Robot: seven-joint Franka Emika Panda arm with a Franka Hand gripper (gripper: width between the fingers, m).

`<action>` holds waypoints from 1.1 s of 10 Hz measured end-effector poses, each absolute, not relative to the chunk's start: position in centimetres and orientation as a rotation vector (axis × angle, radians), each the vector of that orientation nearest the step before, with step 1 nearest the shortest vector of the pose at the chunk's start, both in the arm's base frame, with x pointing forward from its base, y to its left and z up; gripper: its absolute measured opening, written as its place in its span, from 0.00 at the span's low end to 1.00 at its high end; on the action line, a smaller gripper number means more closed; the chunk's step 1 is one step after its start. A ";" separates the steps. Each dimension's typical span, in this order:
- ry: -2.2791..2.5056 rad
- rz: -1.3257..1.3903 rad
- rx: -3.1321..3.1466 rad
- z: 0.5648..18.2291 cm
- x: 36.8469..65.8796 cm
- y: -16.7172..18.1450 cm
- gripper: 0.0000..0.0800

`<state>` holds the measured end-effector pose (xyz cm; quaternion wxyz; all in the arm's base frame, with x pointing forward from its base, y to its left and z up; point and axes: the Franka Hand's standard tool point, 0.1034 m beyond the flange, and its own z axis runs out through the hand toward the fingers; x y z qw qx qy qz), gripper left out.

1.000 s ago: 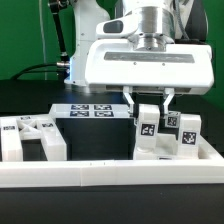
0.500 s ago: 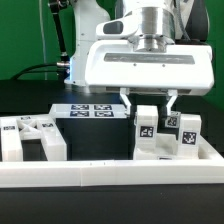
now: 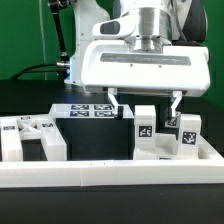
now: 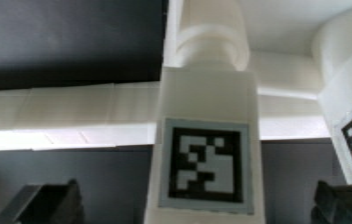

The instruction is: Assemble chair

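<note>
The wide-open gripper (image 3: 146, 110) straddles an upright chair piece (image 3: 146, 130), touching nothing.

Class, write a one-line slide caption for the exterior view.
Open gripper hangs just over an upright tagged chair piece, jaws spread wider than it, not touching.

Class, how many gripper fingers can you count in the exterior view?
2: one finger at the exterior view's left of the tagged chair piece, one at its right. None hidden.
</note>
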<state>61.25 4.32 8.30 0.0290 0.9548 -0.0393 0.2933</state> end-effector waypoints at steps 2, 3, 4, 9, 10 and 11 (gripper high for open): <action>-0.114 0.868 2.969 10.1 61.7 3.9 0.81; -0.112 0.865 2.976 11.3 61.9 3.7 0.81; -0.114 0.845 2.988 11.9 62.0 3.4 0.81; -0.154 0.486 3.126 11.5 61.9 3.9 0.81; -0.153 0.392 3.149 11.5 62.1 3.8 0.81; -0.152 0.298 3.166 11.3 62.2 3.6 0.81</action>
